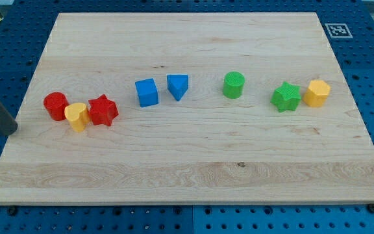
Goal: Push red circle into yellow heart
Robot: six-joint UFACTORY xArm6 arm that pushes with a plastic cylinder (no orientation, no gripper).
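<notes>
The red circle point(55, 105) sits at the view's left on the wooden board point(193, 162). The yellow heart point(77, 116) touches its lower right side. A red star point(102, 110) touches the heart's right side. My tip point(9, 130) is at the board's left edge, to the left of and a little below the red circle, a clear gap away from it. The dark rod runs up and out of the view's left edge.
A blue cube point(147, 92) and a blue triangle point(178, 86) stand near the middle. A green circle point(234, 84) is right of them. A green star point(286, 97) and a yellow hexagon point(317, 93) touch at the right.
</notes>
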